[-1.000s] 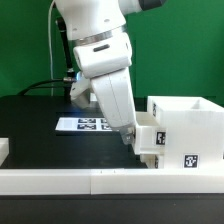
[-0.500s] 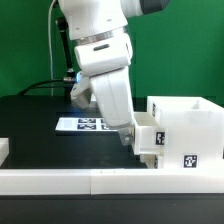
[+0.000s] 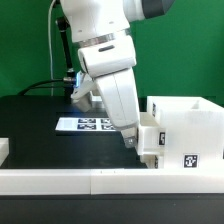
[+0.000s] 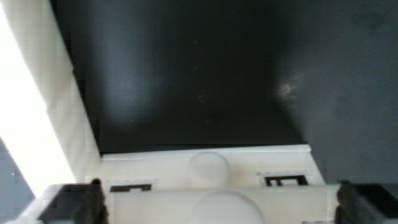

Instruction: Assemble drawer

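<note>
The drawer's tall white housing (image 3: 190,125) stands at the exterior view's right, with tags on its side. A smaller white tray (image 3: 150,141) sticks partway out of its left face. My gripper (image 3: 129,141) hangs low at that tray's outer end. In the wrist view the tray's front wall (image 4: 178,192) with its rounded knob (image 4: 210,166) fills the space between my two dark fingers (image 4: 71,205). My gripper (image 4: 217,206) stands open, its jaws spread to either side of the tray front. I cannot tell whether the pads touch the tray's sides.
A long low white rail (image 3: 60,180) runs along the table's near edge and shows as a white strip (image 4: 39,90) in the wrist view. The marker board (image 3: 84,125) lies flat on the black table (image 3: 35,135) behind my arm. A small white piece (image 3: 4,150) sits at the exterior view's left edge.
My gripper has stayed almost in place. The jaws have stayed equally wide.
</note>
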`<state>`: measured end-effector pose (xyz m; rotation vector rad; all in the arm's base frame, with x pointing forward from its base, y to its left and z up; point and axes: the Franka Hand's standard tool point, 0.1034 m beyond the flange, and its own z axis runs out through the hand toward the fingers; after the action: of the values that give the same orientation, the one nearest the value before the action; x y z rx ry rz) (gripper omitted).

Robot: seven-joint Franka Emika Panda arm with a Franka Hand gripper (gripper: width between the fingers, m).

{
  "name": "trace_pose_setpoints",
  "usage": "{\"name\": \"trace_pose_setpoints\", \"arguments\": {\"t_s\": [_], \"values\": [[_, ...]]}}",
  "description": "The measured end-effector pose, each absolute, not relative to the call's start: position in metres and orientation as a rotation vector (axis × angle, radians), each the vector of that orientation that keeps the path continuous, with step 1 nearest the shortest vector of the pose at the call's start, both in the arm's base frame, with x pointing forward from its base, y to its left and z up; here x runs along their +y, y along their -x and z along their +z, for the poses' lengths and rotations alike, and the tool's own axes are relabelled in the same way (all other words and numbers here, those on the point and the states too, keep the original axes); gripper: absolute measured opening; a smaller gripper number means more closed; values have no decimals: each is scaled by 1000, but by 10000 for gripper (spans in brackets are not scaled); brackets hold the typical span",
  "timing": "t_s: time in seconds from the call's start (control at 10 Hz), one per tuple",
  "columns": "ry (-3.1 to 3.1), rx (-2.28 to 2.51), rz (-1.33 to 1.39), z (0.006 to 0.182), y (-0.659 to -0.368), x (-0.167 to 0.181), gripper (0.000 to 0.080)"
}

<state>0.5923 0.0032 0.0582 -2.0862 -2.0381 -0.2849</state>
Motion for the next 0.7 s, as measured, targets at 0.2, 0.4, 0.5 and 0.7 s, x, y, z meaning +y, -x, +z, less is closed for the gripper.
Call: {"name": "trace_pose_setpoints", "arguments": {"t_s": [0.2, 0.4, 0.5, 0.7], "values": [[2066, -2052, -293, 58, -591, 14, 649], [2046, -2061, -299, 58, -591, 27, 649], [2044, -2058, -298, 57, -591, 31, 649], [2060, -2049, -294, 58, -591, 36, 649]]}}
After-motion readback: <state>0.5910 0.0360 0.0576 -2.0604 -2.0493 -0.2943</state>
